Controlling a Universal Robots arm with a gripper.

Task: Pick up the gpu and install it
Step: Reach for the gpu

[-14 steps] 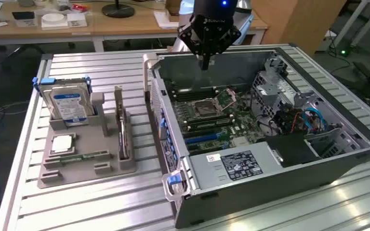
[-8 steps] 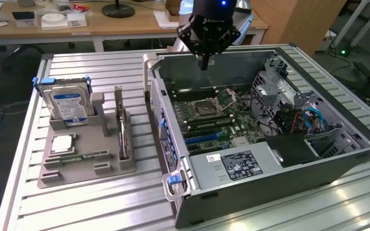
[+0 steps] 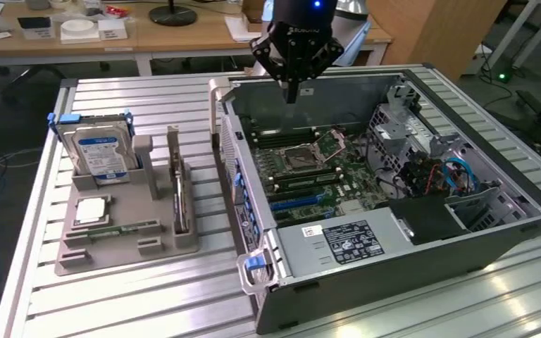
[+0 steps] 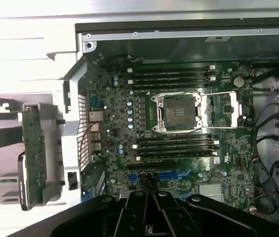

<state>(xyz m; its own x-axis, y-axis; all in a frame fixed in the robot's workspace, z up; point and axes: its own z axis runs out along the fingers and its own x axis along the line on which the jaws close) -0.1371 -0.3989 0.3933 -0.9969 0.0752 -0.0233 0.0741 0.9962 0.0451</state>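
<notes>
Slatted table [image 3: 139, 98], closed gripper [image 3: 292, 95] above open case [image 3: 393, 282], gpu [image 3: 178, 193] in holder [image 3: 110, 255]

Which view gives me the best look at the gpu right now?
The wrist view: the gpu shows its broad green component face there. The exterior view catches it nearly edge-on, a thin upright strip standing in the gray holder beside the hard drive.

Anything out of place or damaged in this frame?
Nothing spilled or broken. One oddity: the CPU socket in the open case sits empty, its load plate flipped open. The gpu stands on edge in its holder, away from the shut gripper.
</notes>
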